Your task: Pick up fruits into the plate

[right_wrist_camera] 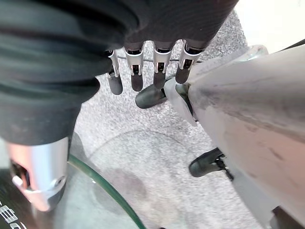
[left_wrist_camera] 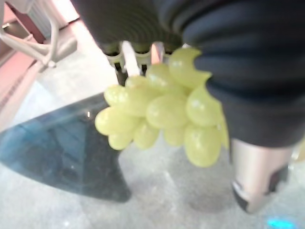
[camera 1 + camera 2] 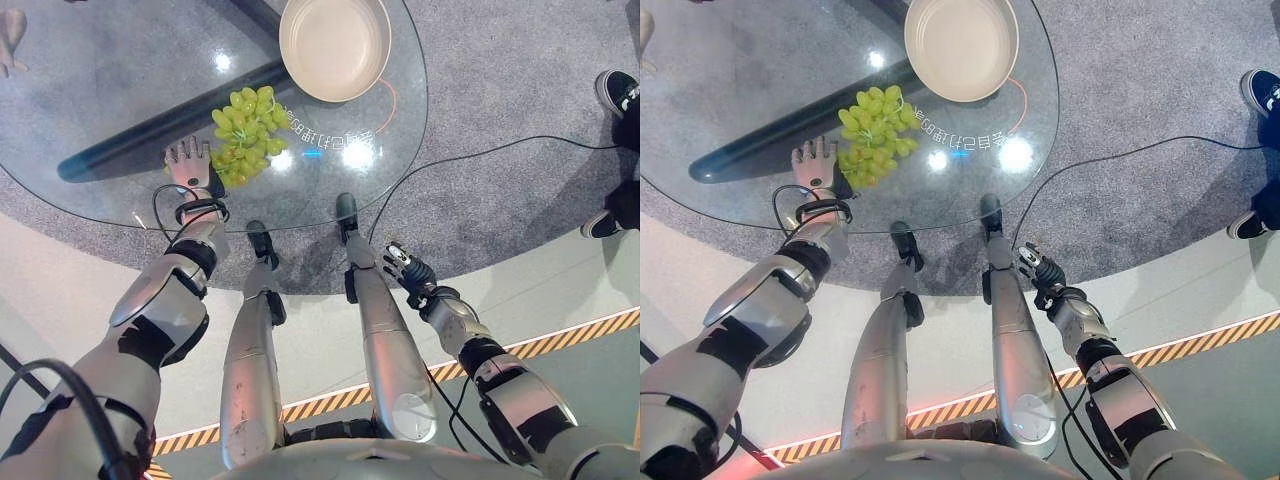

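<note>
A bunch of green grapes [image 3: 248, 135] lies on the round glass table [image 3: 90, 70], near its front edge. My left hand [image 3: 188, 165] hovers just above the glass just left of the bunch, its fingers straight and open, touching the bunch's side. In the left wrist view the grapes [image 2: 162, 114] sit close against the palm, between the fingers [image 2: 128, 55] and the thumb. A cream plate [image 3: 335, 45] stands empty at the table's far right, beyond the grapes. My right hand [image 3: 408, 268] hangs open below the table edge, by the right leg, fingers [image 1: 136, 71] relaxed and holding nothing.
A dark table base [image 3: 150, 130] shows through the glass. A person's dark shoes [image 3: 620, 90] stand on the carpet at the right. A hand [image 3: 10, 40] reaches in at the far left edge. Striped floor tape [image 3: 590, 330] runs beneath me.
</note>
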Available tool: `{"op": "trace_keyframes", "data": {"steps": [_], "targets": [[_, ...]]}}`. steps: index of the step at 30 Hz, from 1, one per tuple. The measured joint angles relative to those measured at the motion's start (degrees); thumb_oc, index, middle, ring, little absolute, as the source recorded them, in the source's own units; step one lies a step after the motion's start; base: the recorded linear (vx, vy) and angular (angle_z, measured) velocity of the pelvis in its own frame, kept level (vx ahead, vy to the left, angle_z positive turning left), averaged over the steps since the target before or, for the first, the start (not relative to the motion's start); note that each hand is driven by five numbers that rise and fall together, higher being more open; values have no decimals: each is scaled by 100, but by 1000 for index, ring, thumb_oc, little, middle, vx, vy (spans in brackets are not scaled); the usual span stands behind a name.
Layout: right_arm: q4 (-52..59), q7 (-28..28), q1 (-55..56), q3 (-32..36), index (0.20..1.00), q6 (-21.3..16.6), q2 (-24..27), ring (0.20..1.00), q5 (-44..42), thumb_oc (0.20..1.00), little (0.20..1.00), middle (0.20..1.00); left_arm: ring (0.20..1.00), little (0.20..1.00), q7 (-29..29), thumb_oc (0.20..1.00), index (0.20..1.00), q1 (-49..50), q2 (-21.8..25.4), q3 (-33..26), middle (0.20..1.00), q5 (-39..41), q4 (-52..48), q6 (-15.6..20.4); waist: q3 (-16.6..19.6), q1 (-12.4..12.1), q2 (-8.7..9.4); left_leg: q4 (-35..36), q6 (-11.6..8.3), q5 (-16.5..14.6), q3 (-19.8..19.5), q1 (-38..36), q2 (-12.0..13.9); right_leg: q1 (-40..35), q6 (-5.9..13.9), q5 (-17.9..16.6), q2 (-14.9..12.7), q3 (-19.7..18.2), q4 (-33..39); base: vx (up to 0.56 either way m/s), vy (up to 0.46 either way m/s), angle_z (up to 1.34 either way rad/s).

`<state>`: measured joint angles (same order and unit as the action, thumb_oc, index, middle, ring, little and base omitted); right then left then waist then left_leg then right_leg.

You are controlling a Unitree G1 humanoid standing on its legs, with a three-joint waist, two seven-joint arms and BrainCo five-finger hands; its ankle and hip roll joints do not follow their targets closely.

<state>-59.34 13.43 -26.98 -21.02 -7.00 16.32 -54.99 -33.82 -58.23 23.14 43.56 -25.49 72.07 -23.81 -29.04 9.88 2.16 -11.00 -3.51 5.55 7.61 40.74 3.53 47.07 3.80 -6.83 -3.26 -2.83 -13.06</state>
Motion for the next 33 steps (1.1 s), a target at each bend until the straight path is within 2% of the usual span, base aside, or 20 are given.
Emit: {"op": "trace_keyframes", "data": {"steps": [2, 3, 4, 5, 13, 26, 30, 33], "targets": [[-6, 100, 0, 0, 1000, -9, -19, 1000, -177, 1000, 1000, 1000, 1000, 1000, -120, 1000, 1000, -65, 0, 0, 1000, -166, 88, -156, 21, 13, 55, -96, 4, -20, -14, 132, 11, 91, 1, -2, 5, 5, -27, 0, -56, 1], [-18, 126, 0, 1, 1000, -14, -24, 1000, -245, 1000, 1000, 1000, 959, 959, -154, 959, 959, -96, -3, 1, 959, -222, 87, -212, 26, 12, 65, -136, 7, -32, -17, 171, 11, 117, 1, -2, 4, 5, -41, 2, -42, 2], [-19, 195, 0, 2, 1000, -19, -27, 1000, -292, 1000, 1000, 1000, 627, 627, -202, 627, 627, -97, -3, 2, 627, -283, 88, -238, 25, 11, 79, -183, 25, -56, -17, 210, 14, 149, 0, -2, 3, 1, -66, 2, -40, -1], [-15, 227, -2, 2, 1000, -19, -37, 1000, -341, 1000, 1000, 1000, 200, 200, -242, 200, 200, -101, 1, 1, 200, -342, 88, -256, 17, 3, 97, -189, 25, -57, -11, 215, 12, 165, 1, -1, 1, -12, -84, 1, -36, -1], [-27, 443, -5, 4, 1000, -22, -200, 1000, -503, 1000, 1000, 1000, 200, 200, -408, 200, 200, -302, 145, 0, 200, -515, 247, -468, 50, -7, 154, -321, 12, -102, -33, 411, 23, 302, 2, -3, 4, -4, -105, 0, -4, 0], [-31, 485, -72, 4, 1000, -19, -201, 1000, -692, 1000, 1000, 1000, 200, 200, -383, 200, 200, -301, 152, -1, 200, -512, 326, -465, 50, -5, 154, -373, 9, -146, -24, 415, 23, 296, 1, -1, 5, -17, -117, 0, 0, 0], [-34, 527, -72, 4, 1000, -19, -200, 1000, -691, 1000, 1000, 1000, 200, 200, -354, 200, 200, -303, 154, -1, 200, -487, 326, -425, 50, -7, 154, -379, 10, -145, -31, 410, 23, 284, 0, -2, 6, -15, -119, 0, 0, 0], [-38, 548, -72, 6, 1000, -19, -201, 1000, -690, 1000, 1000, 1000, 200, 200, -365, 200, 200, -296, 175, -6, 200, -247, 344, -176, 50, -12, 154, -380, 10, -145, -62, 364, 20, 216, -1, -3, 5, 6, -116, 1, 13, 2]]}}
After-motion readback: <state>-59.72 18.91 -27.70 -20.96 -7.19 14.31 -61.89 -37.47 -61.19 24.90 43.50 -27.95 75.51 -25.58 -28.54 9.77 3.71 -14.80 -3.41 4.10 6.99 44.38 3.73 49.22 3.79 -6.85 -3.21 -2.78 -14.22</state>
